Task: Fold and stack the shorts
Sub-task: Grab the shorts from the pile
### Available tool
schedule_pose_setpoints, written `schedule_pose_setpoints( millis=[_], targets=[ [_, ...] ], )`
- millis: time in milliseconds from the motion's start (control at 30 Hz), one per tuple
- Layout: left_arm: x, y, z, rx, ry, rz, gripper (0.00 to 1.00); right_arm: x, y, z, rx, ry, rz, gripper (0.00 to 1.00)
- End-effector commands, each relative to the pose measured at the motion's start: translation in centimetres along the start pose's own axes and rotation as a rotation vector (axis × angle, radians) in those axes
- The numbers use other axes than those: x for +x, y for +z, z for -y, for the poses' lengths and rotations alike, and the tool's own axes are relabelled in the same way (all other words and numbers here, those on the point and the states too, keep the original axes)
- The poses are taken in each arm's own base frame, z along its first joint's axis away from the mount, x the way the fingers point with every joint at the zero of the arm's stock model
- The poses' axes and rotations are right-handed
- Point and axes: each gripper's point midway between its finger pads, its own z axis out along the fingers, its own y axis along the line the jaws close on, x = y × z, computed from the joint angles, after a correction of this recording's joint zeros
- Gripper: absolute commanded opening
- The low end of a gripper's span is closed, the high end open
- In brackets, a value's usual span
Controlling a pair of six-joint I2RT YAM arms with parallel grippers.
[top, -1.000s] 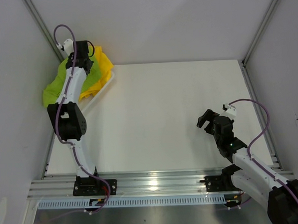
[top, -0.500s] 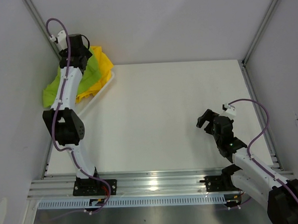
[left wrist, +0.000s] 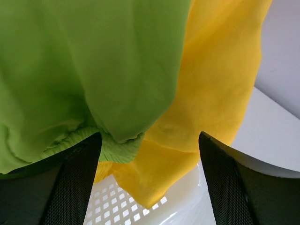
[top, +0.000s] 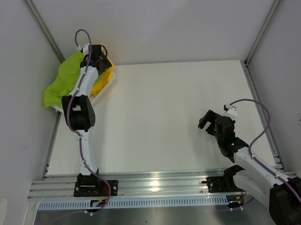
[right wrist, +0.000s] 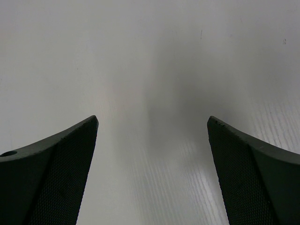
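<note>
Top view, left arm: it has swung to the right since a second ago; its elbow now sits further in over the table, and the wrist leans over the right side of the basket in the far-left corner.
Top view, left gripper: over the yellow side of the heap; whether it touches cloth cannot be told from here.
Top view, green shorts: in the basket, spilling over its left rim. The heap reaches about as far back toward the wall as before.
Top view, yellow shorts: in the basket to the right of the green pair. Less of them shows than a second ago, as the arm now crosses them.
Top view, right gripper: low over the right half of the table, in the same place as before, well apart from the basket.
Left wrist view, fingers: spread wide with nothing between them. The green hem hangs just beside the left finger; the yellow cloth drapes beyond, over the white mesh.
Right wrist view, fingers: spread wide and holding nothing, with bare table between them.
</note>
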Motion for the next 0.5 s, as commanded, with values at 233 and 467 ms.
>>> schedule_pose_setpoints(
  millis=[233,467],
  targets=[
    [-1.4,1.5,-1.3,-0.039,-0.029,0.019,0.69,-1.6,0.3,-1.3,-0.039,0.012,0.04,0.99],
    [-1.7,0.5,-3.4,-0.109,-0.019,0.061,0.53,-1.3,0.6,-1.5,-0.044,0.011,0.025,0.99]
  ],
)
